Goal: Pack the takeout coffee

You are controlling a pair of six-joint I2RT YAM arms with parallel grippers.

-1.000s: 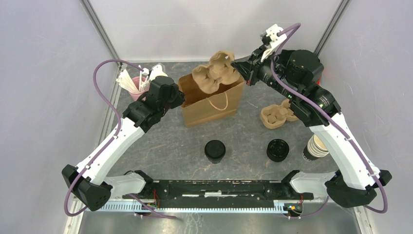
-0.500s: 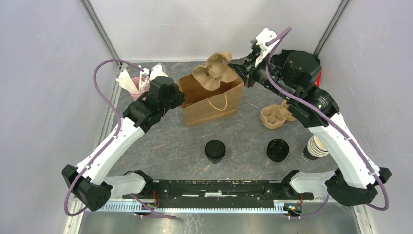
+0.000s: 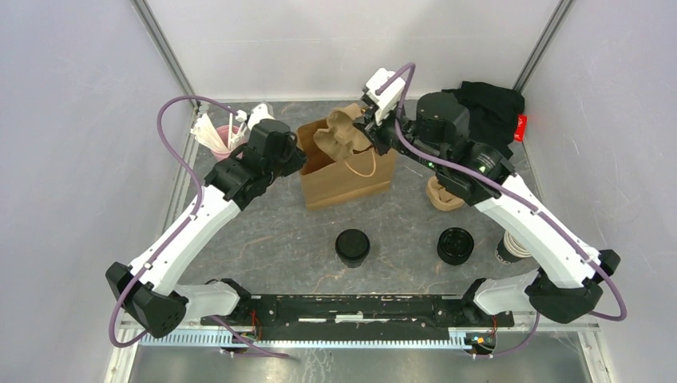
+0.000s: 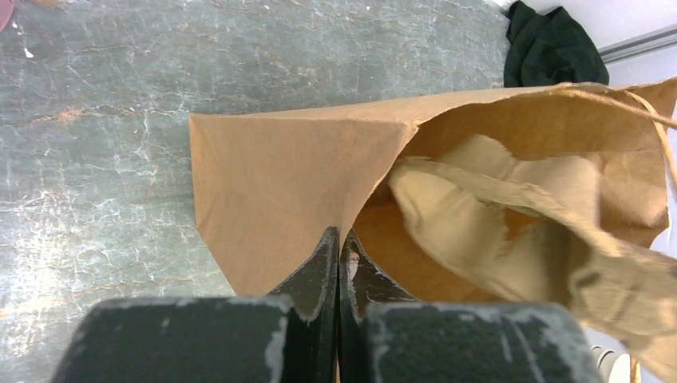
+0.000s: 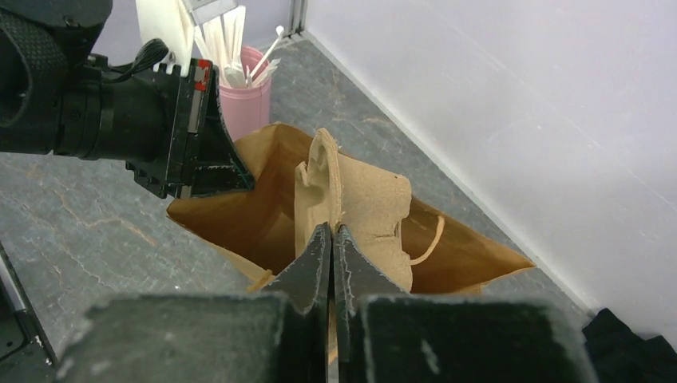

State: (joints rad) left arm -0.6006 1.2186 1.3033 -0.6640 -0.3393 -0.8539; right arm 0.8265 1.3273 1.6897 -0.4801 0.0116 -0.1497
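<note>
The takeout coffee [image 3: 352, 246], a dark cup with a black dome lid, stands on the table in front of the brown paper bag [image 3: 351, 182]. My left gripper [image 3: 301, 163] is shut on the bag's left rim [image 4: 271, 183], the fingertips [image 4: 327, 243] pinching the paper edge. My right gripper [image 3: 365, 134] is shut on a pulp cup carrier [image 3: 339, 136] and holds it upright, partly down inside the open bag. In the right wrist view the carrier [image 5: 363, 199] stands in the bag [image 5: 471, 255], with the left gripper [image 5: 215, 167] at the rim.
A squat stack of black lids [image 3: 455, 245] sits right of the coffee. Lidless cups [image 3: 511, 246] are partly hidden by my right arm. A second carrier [image 3: 443, 194] lies right of the bag. A pink cup of stirrers [image 3: 223, 140] stands back left, a black cloth [image 3: 491, 97] back right.
My right arm has swung left and down, carrying the carrier from above the bag's right rim into the bag's mouth. The left gripper stays on the rim.
</note>
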